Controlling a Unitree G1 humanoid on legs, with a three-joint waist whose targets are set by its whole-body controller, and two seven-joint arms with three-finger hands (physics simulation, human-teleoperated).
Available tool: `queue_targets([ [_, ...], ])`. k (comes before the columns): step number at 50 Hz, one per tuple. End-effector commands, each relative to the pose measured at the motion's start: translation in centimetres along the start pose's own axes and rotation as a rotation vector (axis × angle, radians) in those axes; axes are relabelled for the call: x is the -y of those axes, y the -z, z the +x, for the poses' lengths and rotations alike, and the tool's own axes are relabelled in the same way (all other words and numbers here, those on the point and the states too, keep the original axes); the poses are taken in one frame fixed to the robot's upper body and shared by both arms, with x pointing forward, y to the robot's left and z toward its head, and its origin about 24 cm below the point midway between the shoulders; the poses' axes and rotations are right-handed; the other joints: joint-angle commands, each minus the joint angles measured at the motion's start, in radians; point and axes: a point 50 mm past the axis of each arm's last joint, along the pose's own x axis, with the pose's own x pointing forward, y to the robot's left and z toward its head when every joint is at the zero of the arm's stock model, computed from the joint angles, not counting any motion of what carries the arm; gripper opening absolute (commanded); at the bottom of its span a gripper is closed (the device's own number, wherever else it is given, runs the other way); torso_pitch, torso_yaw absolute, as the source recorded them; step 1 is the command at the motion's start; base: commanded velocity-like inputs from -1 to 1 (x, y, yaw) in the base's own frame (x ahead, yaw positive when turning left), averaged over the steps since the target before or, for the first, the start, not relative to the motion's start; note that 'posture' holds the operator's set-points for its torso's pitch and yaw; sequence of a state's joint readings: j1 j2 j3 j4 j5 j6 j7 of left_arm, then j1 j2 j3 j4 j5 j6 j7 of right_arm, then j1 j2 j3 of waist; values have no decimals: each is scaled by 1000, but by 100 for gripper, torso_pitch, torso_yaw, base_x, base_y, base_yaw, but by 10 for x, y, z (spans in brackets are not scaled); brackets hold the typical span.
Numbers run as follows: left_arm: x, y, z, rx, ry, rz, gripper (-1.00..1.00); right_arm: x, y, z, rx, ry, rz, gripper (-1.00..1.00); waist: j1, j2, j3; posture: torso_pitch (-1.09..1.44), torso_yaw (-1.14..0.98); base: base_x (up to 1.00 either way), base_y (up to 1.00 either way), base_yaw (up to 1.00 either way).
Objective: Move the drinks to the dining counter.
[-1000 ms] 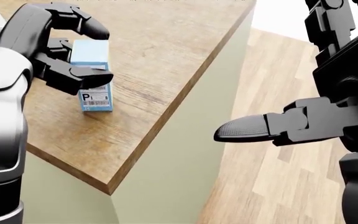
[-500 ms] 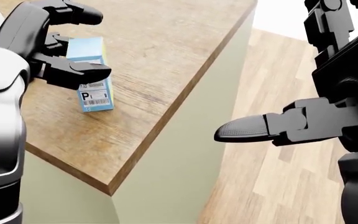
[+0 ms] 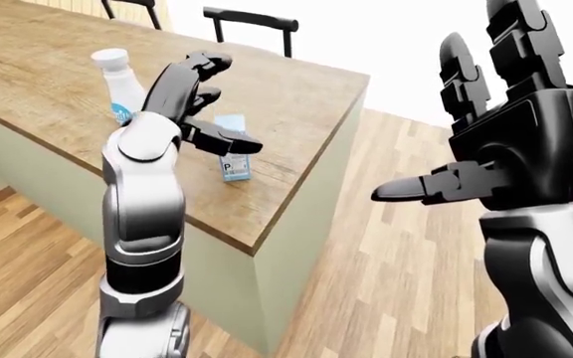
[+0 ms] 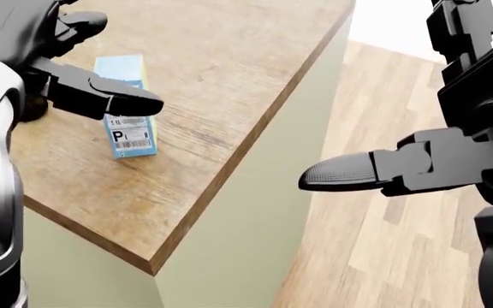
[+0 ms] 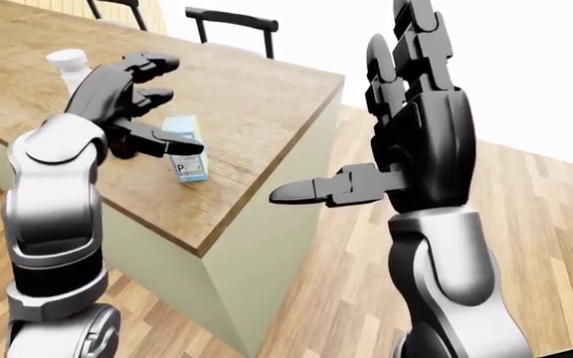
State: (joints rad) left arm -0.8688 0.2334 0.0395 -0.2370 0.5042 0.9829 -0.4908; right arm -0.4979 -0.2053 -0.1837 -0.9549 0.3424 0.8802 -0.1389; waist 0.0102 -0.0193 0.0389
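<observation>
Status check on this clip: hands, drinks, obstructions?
Left hand open above blue carton. Right hand open, empty, off counter. Carton and bottle upright on it. Nothing blocking.

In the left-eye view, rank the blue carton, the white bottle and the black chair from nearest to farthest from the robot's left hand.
1. Blue carton: on the wooden counter, just below and right of the open left hand.
2. White bottle: on the counter, to the hand's left, partly hidden by the arm.
3. Black chair: beyond the counter, at the view's top.
</observation>
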Motion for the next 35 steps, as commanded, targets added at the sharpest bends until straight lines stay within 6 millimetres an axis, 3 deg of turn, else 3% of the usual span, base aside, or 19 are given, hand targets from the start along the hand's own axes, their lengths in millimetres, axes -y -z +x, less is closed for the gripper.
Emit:
queue_targets([
  [1,-9,-17,-7,72,-37,10,55,-1,-10,0,60,-2,-4,100,0,1,-23,0,0,0,0,0],
  [8,-14,-32,-33,133,-40,-28,40,0,-13,0,68,3,-4,100,0,1,-19,0,0,0,0,0],
  [16,-24,-45,-73,209,-56,-53,40,1,-20,-1,79,6,-7,100,0,1,-11,0,0,0,0,0],
  [23,-40,-41,-101,233,-83,-57,35,2,-23,-2,85,7,-6,100,0,4,-3,0,0,0,0,0],
  [35,-73,-27,-129,254,-164,-130,27,7,-28,-5,96,25,-5,100,0,7,2,0,0,0,0,0],
])
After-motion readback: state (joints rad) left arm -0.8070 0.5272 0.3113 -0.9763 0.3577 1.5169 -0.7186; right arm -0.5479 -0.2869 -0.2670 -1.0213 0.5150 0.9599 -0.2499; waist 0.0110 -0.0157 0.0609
